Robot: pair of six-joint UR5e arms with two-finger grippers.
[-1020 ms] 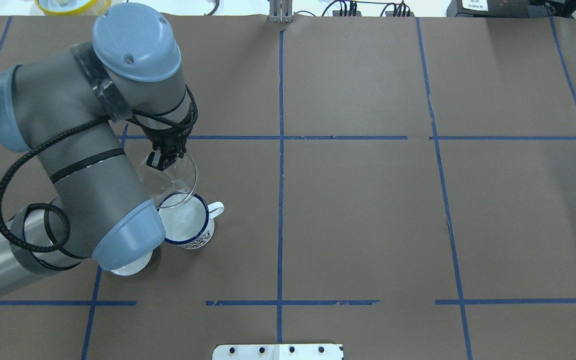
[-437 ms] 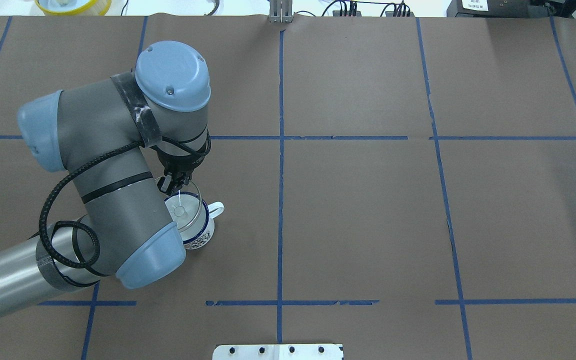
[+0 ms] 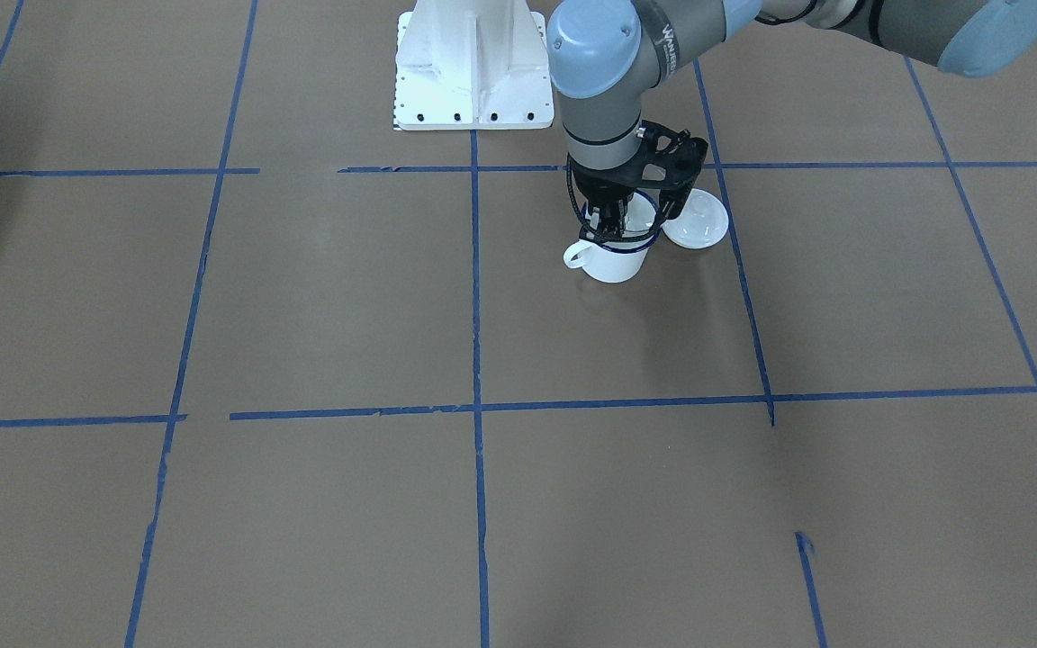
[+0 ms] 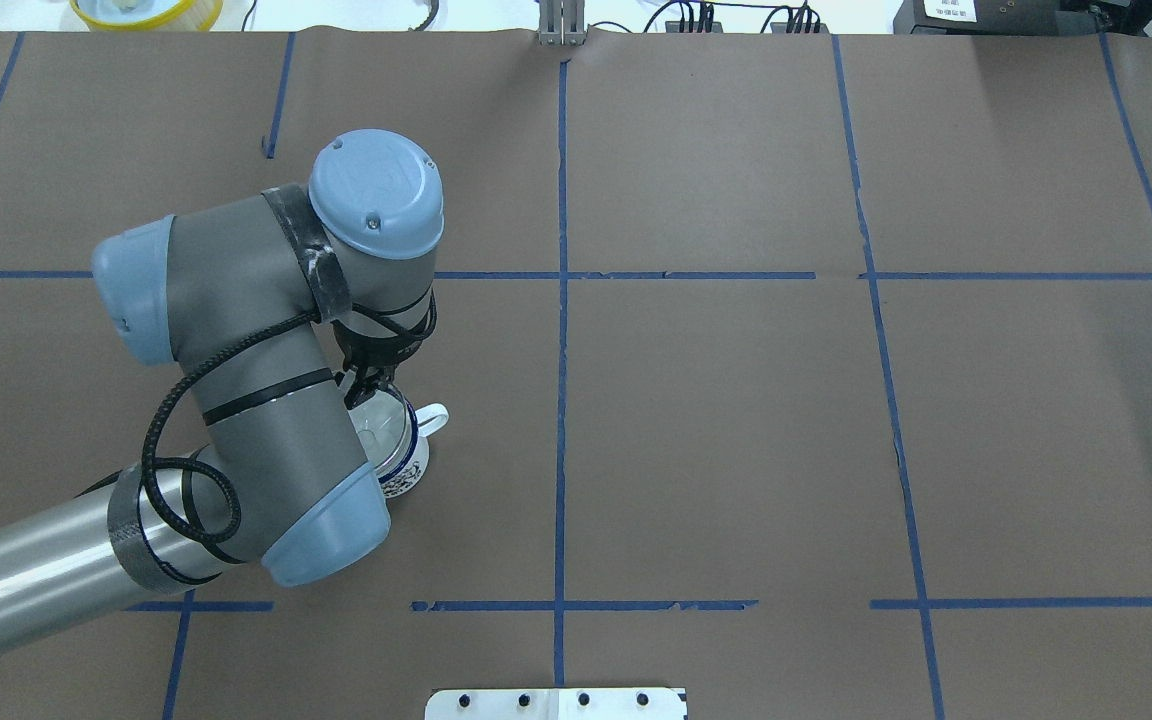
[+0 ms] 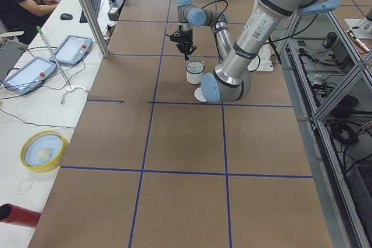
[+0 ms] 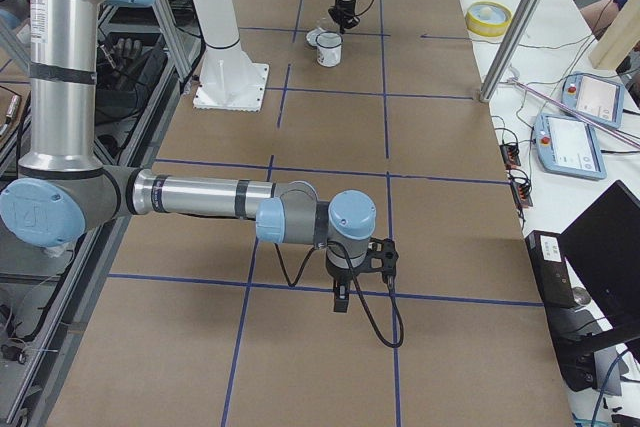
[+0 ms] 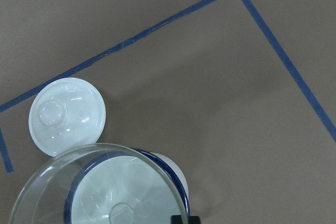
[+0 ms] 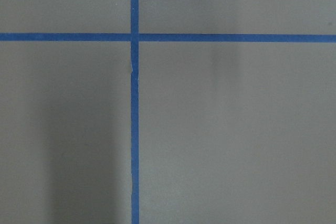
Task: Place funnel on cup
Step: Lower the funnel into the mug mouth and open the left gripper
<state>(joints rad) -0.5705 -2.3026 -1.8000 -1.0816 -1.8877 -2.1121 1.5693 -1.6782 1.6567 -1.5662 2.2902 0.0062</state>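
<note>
The white mug (image 4: 414,462) with a dark blue rim stands left of the table's middle, handle (image 4: 433,418) to the right. My left gripper (image 4: 364,388) is shut on the far rim of the clear funnel (image 4: 376,432) and holds it level over the mug's mouth, spout down. In the left wrist view the funnel (image 7: 100,182) covers most of the mug's rim (image 7: 177,176). I cannot tell whether it rests on the mug. In the front view the gripper (image 3: 606,232) is right above the mug (image 3: 613,263). My right gripper (image 6: 341,299) hangs far from them, wide open.
A round white lid with a knob (image 3: 697,222) lies on the table right beside the mug, also in the left wrist view (image 7: 67,115). My left arm's elbow (image 4: 321,540) hangs over the near side of the mug. The white robot base (image 3: 472,67) stands at the table's near edge.
My left arm has swung right and down. The funnel went from tilted beside the mug's far rim to level over the mug's mouth. The mug has not moved.
</note>
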